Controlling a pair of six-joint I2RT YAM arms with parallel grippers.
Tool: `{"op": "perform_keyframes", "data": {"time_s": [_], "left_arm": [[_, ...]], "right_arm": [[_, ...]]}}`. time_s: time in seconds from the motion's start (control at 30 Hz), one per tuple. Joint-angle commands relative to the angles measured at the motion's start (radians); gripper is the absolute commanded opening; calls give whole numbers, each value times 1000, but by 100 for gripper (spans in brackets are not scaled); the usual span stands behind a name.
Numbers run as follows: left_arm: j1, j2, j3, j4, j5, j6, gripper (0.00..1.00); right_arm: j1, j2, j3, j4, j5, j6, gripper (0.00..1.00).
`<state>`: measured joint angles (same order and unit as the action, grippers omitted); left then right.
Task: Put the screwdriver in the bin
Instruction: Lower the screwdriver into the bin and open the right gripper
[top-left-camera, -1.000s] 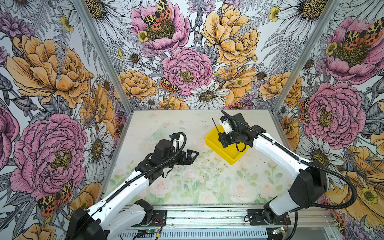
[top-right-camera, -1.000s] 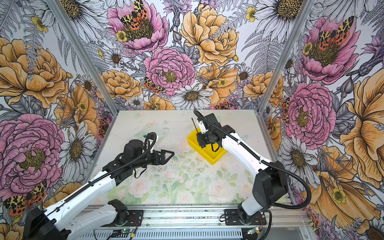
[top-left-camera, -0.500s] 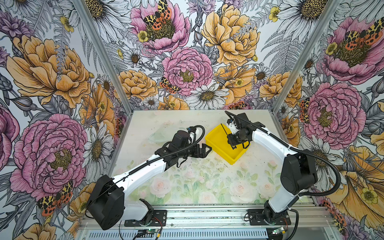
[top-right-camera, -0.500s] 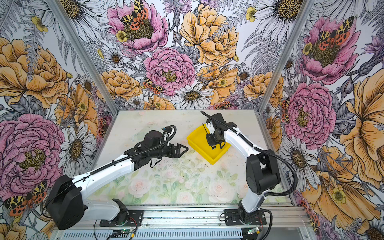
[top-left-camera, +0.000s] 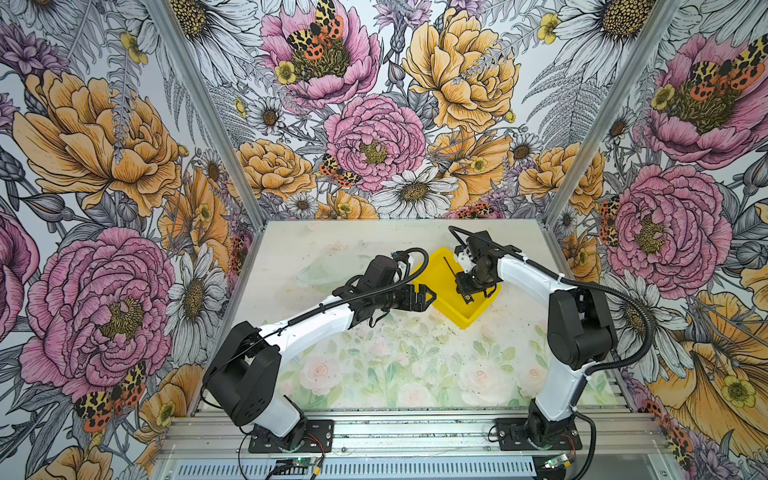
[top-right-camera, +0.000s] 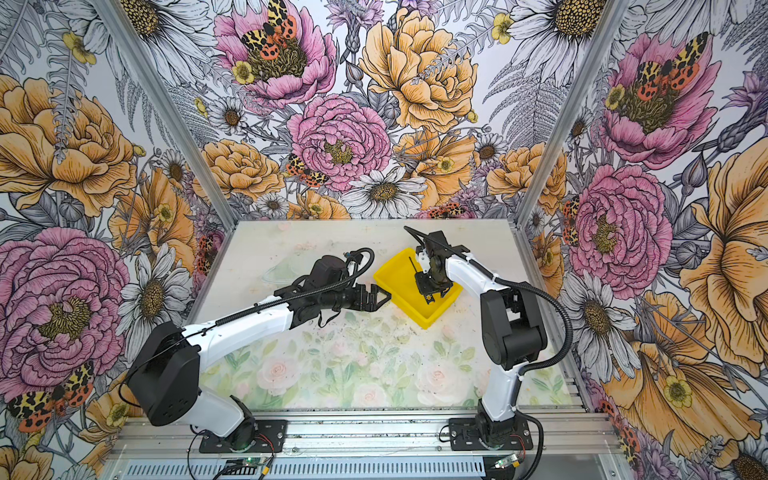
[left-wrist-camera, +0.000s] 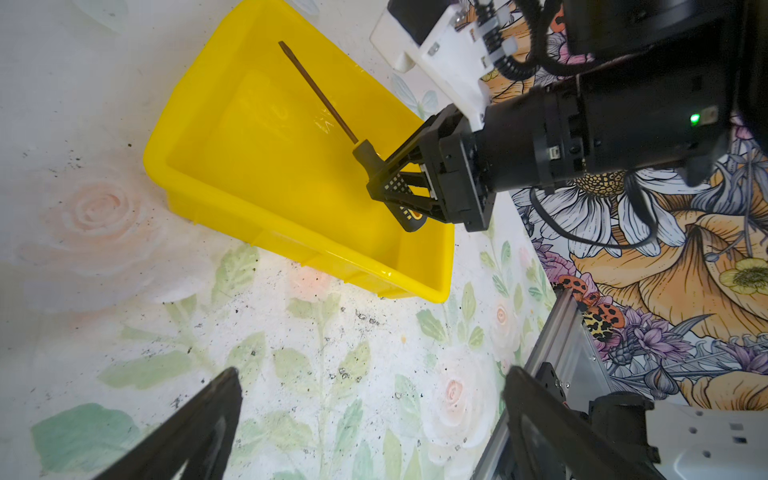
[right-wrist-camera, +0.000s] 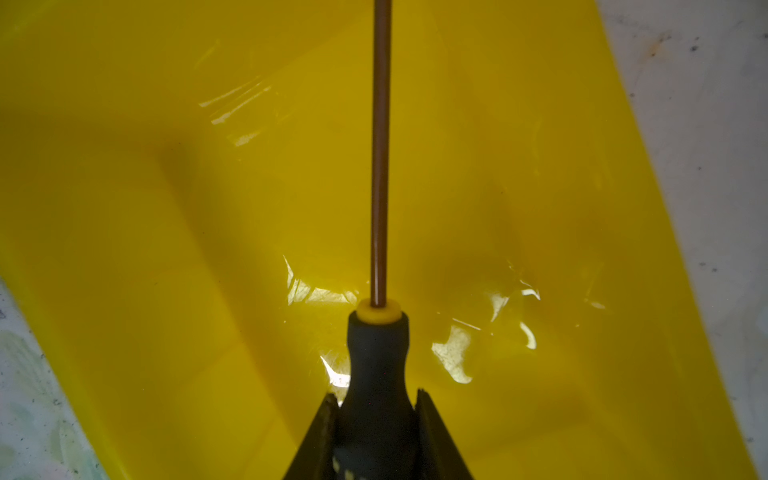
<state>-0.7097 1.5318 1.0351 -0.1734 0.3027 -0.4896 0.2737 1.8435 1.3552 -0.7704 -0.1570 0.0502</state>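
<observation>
Right gripper (top-left-camera: 469, 291) over the yellow bin (top-left-camera: 468, 323), screwdriver (top-left-camera: 450, 266) in its grasp.
The bin lies right of centre on the flowered table (top-left-camera: 374, 357). The screwdriver's thin dark shaft slants from the gripper toward the far left. The left gripper (top-left-camera: 430, 299), fingers spread, is at the bin's left edge.

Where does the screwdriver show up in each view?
Top view: screwdriver, thin dark line over the bin, right of centre.
Top view: screwdriver, same place.
Left wrist: shaft slanting across the bin, handle in the right tool.
Right wrist: mid-frame, shaft over the bin floor.
Shared landmark: the yellow bin.
</observation>
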Motion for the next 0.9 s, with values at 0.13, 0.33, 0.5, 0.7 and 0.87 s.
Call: {"op": "perform_keyframes", "data": {"time_s": [0.13, 0.33, 0.5, 0.7, 0.87], "left_arm": [[-6, 23, 31, 23, -19, 16, 99], [-7, 27, 27, 23, -28, 15, 99], [-5, 27, 23, 21, -37, 17, 99], [-4, 13, 13, 9, -55, 22, 99], [2, -15, 7, -8, -78, 32, 99]], "right_arm": [[-14, 29, 8, 51, -31, -11, 2], [-17, 22, -7, 72, -45, -4, 10], [-18, 15, -10, 75, -42, -2, 15], [-18, -19, -19, 79, -11, -1, 28], [-18, -62, -23, 77, 10, 2, 46]]}}
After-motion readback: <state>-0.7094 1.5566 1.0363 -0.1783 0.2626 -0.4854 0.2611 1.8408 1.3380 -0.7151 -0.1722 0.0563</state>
